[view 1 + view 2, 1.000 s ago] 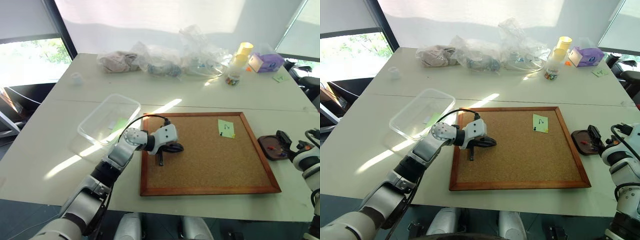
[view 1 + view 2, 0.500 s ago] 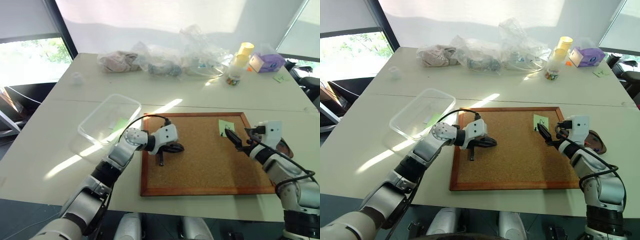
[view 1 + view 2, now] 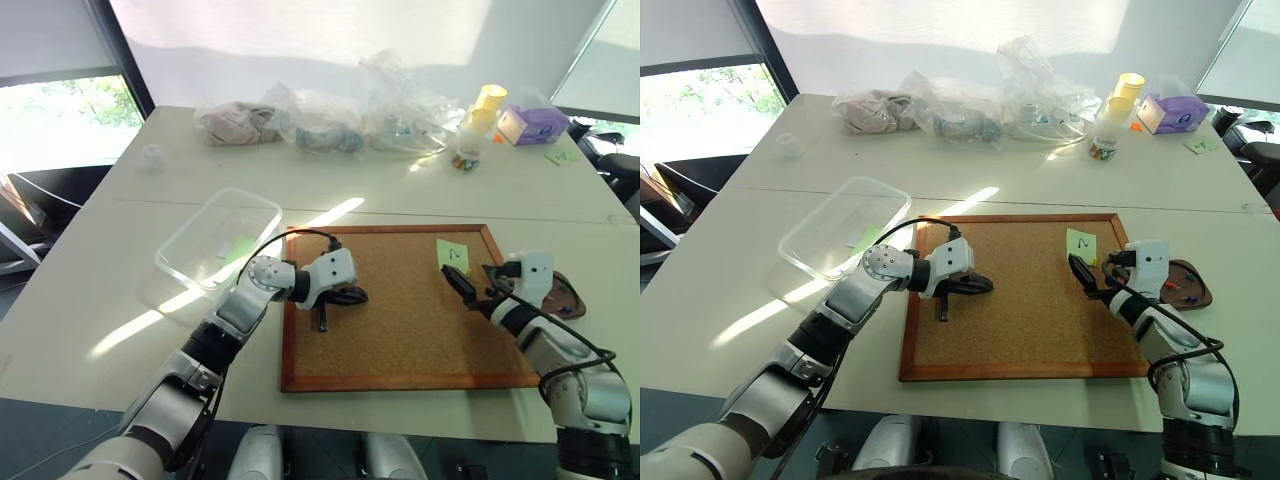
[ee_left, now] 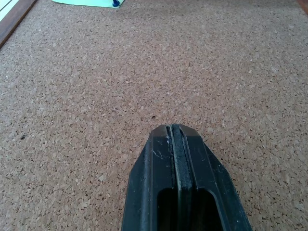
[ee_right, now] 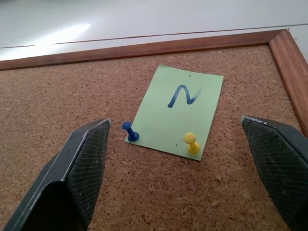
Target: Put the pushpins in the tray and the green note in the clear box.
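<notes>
Right gripper (image 5: 178, 159) hangs low over the cork board (image 3: 1030, 300) with its two black fingers (image 5: 77, 173) spread wide, and the green note (image 5: 180, 108) lies on the board between and just ahead of them. Written on that note in blue ink is a single stroke that reads like a slanted "N" or a "2"; I cannot tell which. Two pushpins stand in the note's near edge: a blue pushpin (image 5: 129, 131) at one corner and a yellow pushpin (image 5: 191, 142) toward the other, both upright and stuck through the paper into the cork. Near the board's right edge, on the white table (image 3: 420, 190), sits the dark brown tray (image 3: 1185, 283), with a few small coloured specks inside it that are too small to name. Over the board's left part the left gripper (image 4: 175, 132) has its fingers pressed together on nothing, the tips just above bare cork. Left of the board's frame stands the clear box (image 3: 220, 240), with a pale green paper square (image 3: 240, 248) seen through it.
</notes>
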You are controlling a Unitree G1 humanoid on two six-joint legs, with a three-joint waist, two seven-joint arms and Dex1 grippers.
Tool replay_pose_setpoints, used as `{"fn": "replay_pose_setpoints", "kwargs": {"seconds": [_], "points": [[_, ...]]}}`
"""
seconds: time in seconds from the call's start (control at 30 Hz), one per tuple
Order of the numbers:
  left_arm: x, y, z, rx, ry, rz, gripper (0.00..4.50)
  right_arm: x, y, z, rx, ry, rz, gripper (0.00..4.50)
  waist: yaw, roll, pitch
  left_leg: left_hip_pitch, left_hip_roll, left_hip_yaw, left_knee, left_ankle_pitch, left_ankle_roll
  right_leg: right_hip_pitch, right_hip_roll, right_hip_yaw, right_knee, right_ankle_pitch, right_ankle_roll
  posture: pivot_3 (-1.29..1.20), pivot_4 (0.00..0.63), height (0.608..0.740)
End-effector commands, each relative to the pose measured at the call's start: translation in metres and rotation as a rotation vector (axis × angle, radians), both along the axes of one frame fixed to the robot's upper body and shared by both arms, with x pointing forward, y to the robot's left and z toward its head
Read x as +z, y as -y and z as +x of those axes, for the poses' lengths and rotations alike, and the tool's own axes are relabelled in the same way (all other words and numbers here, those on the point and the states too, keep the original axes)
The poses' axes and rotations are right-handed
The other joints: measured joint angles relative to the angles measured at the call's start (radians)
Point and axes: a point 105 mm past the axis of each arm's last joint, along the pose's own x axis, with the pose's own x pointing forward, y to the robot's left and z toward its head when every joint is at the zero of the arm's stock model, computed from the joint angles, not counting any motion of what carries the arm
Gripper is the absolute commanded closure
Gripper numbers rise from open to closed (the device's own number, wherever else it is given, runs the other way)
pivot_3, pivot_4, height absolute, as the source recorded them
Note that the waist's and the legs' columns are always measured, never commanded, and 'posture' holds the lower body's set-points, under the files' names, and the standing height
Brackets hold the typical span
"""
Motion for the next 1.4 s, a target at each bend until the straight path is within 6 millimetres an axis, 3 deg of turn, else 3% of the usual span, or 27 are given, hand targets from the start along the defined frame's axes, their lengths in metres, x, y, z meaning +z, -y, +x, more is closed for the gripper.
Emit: {"fn": "replay_pose_setpoints", "kwargs": {"seconds": [0.03,0.1,0.3,0.53,0.93,1.17,1.27,1.33,1.4], "points": [[-0.015,-0.004,-0.003,0.000,-0.038,0.053,4.50,0.006,0.008,-0.001,-0.029,0.039,0.003,0.57,0.000,0.000,0.000,0.000,0.000,0.000,0.000,0.000,0.000,0.000,0.000,0.000,0.000,0.000,0.000,0.00,0.150,0.740],[-0.015,-0.004,-0.003,-0.002,-0.037,0.054,4.50,0.005,0.008,0.000,-0.032,0.037,0.005,1.30,0.000,0.000,0.000,0.000,0.000,0.000,0.000,0.000,0.000,0.000,0.000,0.000,0.000,0.000,0.000,0.00,0.150,0.740],[-0.015,-0.004,-0.002,0.000,-0.034,0.057,4.50,0.003,0.006,0.003,-0.028,0.032,0.012,4.41,0.000,0.000,0.000,0.000,0.000,0.000,0.000,0.000,0.000,0.000,0.000,0.000,0.000,0.000,0.000,0.00,0.150,0.740],[-0.016,-0.006,-0.002,0.006,-0.036,0.062,4.50,0.002,0.008,0.003,-0.031,0.031,0.013,4.41,0.000,0.000,0.000,0.000,0.000,0.000,0.000,0.000,0.000,0.000,0.000,0.000,0.000,0.000,0.000,0.00,0.150,0.740],[-0.019,-0.008,-0.003,0.003,-0.043,0.090,4.50,0.034,0.019,-0.001,-0.094,0.222,0.006,4.41,0.000,0.000,0.000,0.000,0.000,0.000,0.000,0.000,0.000,0.000,0.000,0.000,0.000,0.000,0.000,0.00,0.150,0.740],[-0.020,-0.008,-0.002,-0.003,-0.044,0.093,4.50,0.035,0.024,-0.003,-0.122,0.232,-0.002,4.41,-0.001,0.000,0.000,0.001,0.000,0.000,0.000,0.000,0.000,0.000,0.000,0.000,0.001,0.000,0.000,0.00,0.150,0.740],[-0.020,-0.007,-0.002,-0.003,-0.043,0.093,4.50,0.039,0.034,-0.007,-0.175,0.251,0.015,4.41,-0.001,0.000,0.000,0.001,0.000,0.000,0.000,0.000,0.000,0.000,0.000,0.000,0.001,0.000,0.000,0.00,0.150,0.740],[-0.020,-0.008,-0.002,-0.001,-0.041,0.091,4.50,0.042,0.063,-0.017,-0.303,0.246,0.000,4.41,0.001,0.000,0.000,0.001,0.000,0.000,0.000,0.000,0.000,0.000,0.000,0.000,0.001,0.000,0.000,0.00,0.150,0.740],[-0.020,-0.008,-0.002,0.000,-0.040,0.090,4.50,0.042,0.076,-0.023,-0.360,0.235,-0.008,4.41,0.001,0.000,0.000,0.000,0.000,0.000,0.000,0.000,0.000,0.000,0.000,0.000,0.000,0.000,0.000,0.00,0.150,0.740]]}}
